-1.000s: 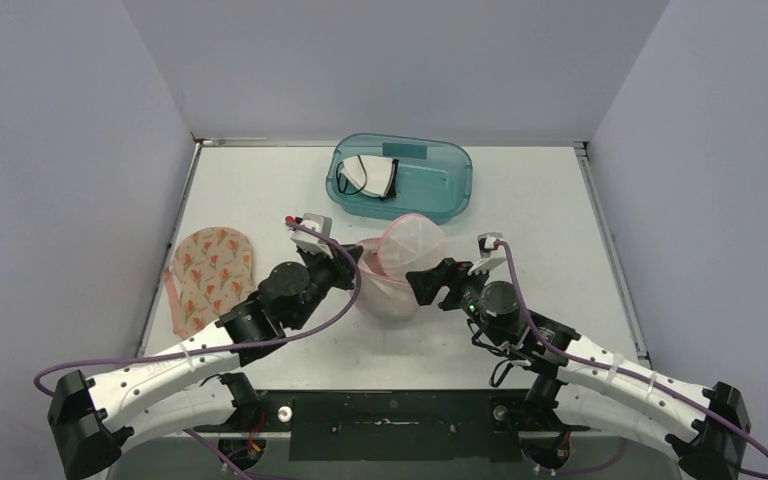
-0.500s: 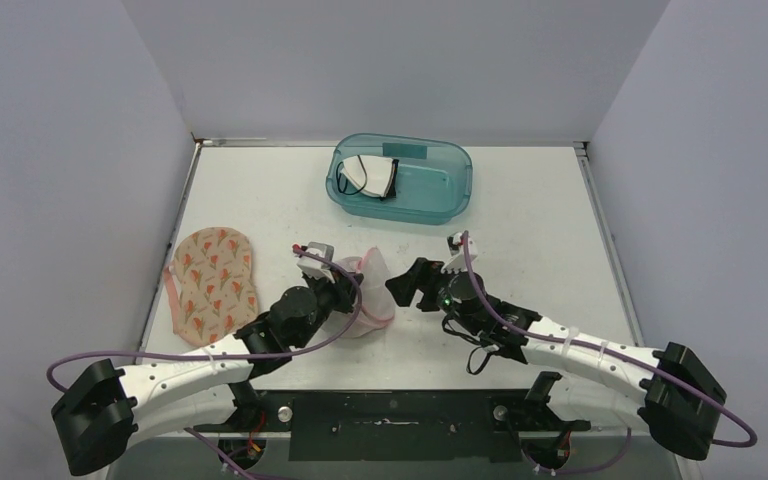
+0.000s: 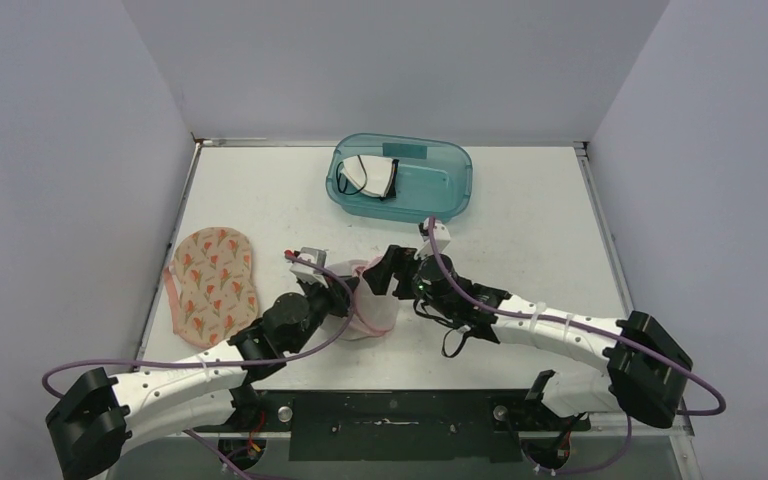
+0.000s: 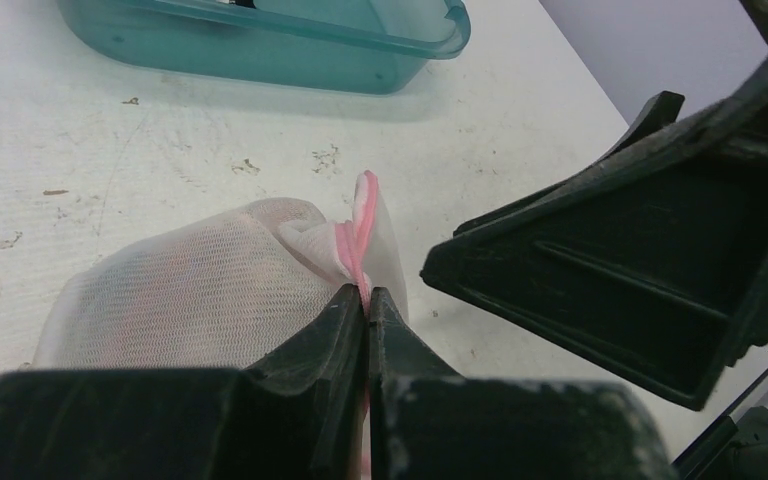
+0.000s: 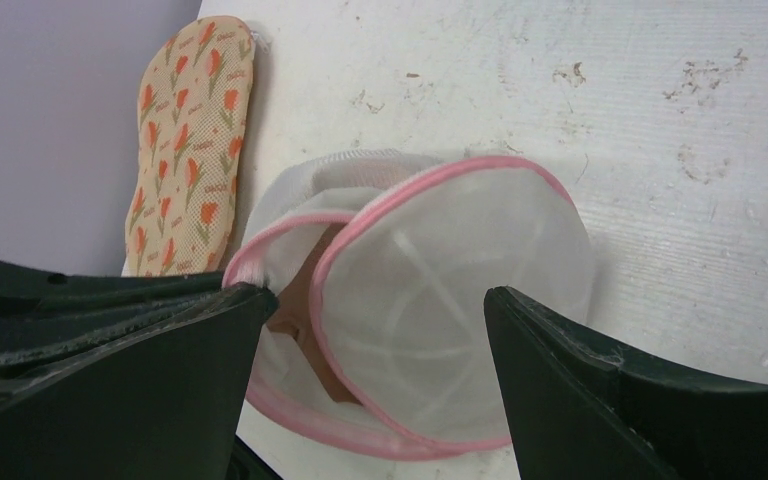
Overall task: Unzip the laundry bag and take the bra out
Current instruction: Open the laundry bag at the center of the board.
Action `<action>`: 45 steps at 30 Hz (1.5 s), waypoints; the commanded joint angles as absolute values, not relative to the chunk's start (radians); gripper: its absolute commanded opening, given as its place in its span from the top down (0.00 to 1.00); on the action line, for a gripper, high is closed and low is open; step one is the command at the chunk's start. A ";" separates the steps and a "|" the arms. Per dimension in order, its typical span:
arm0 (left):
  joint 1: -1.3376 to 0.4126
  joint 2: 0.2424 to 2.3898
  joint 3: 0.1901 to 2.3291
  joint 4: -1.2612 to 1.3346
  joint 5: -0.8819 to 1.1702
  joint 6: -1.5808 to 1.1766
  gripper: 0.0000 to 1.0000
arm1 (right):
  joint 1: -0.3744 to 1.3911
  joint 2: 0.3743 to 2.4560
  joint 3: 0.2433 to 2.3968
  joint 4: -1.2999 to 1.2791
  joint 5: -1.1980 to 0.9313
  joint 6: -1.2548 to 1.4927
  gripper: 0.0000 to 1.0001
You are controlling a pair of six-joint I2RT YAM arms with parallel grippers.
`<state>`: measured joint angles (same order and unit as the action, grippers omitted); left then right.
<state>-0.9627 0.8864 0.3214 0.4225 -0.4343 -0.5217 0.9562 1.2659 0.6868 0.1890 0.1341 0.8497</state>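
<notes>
The laundry bag (image 3: 372, 312), a white mesh pouch trimmed in pink, sits crumpled on the white surface (image 3: 260, 190) near its front edge, between the two arms and well short of the teal bin (image 3: 460, 192) at the back. The left pincer (image 4: 365, 296) is clamped on a fold of the bag's pink trim, its two fingers pressed nearly together with only the thin edge between them, so that the trim stands up in a narrow ridge above the mesh (image 4: 200, 300). The right pincer (image 5: 378, 296) is spread wide and grips nothing. Its wrist view looks down onto the bag (image 5: 460, 270) between the two dark fingers (image 5: 640, 400). In the same view two pink-edged rims of the bag stand apart, and a brown item (image 5: 300, 300) shows in the gap between them. A tan cloth piece printed with orange flowers (image 3: 212, 282) lies flat by the left wall, apart from the bag. In the bin lies a white item with black edging (image 3: 370, 177). A small darker patch on the bin's far wall (image 3: 410, 150) may be a label, but it is too small to read.
</notes>
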 commanded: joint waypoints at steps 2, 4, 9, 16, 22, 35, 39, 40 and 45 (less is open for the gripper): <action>-0.968 0.859 0.311 0.466 -0.438 -0.532 1.00 | 0.941 1.353 0.821 0.150 0.171 0.858 0.17; -0.969 0.859 0.311 0.465 -0.438 -0.529 1.00 | 0.934 1.390 0.852 0.121 0.168 0.866 0.19; -0.969 0.857 0.305 0.467 -0.443 -0.537 1.00 | 0.933 1.430 0.878 0.073 0.170 0.850 0.29; -0.969 0.849 0.302 0.454 -0.464 -0.536 1.00 | 0.933 1.384 0.836 0.018 0.218 0.806 0.54; -0.969 0.838 0.307 0.442 -0.470 -0.529 1.00 | 0.933 1.339 0.819 -0.071 0.276 0.742 0.71; -0.964 0.816 0.304 0.401 -0.488 -0.538 1.00 | 0.921 1.005 0.754 -0.317 0.454 0.648 0.89; -0.959 0.812 0.306 0.374 -0.497 -0.564 1.00 | 0.919 0.867 0.720 -0.409 0.507 0.659 0.75; -0.958 0.810 0.307 0.370 -0.497 -0.569 1.00 | 0.920 0.830 0.715 -0.419 0.503 0.659 0.66; -0.957 0.802 0.313 0.341 -0.497 -0.593 1.00 | 0.939 0.744 0.717 -0.345 0.337 0.596 0.33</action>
<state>-0.9604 0.8227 0.2977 0.3489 -0.4824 -0.5644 0.9287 0.7757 0.7059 -0.3809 0.4290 0.6472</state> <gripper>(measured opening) 0.014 0.610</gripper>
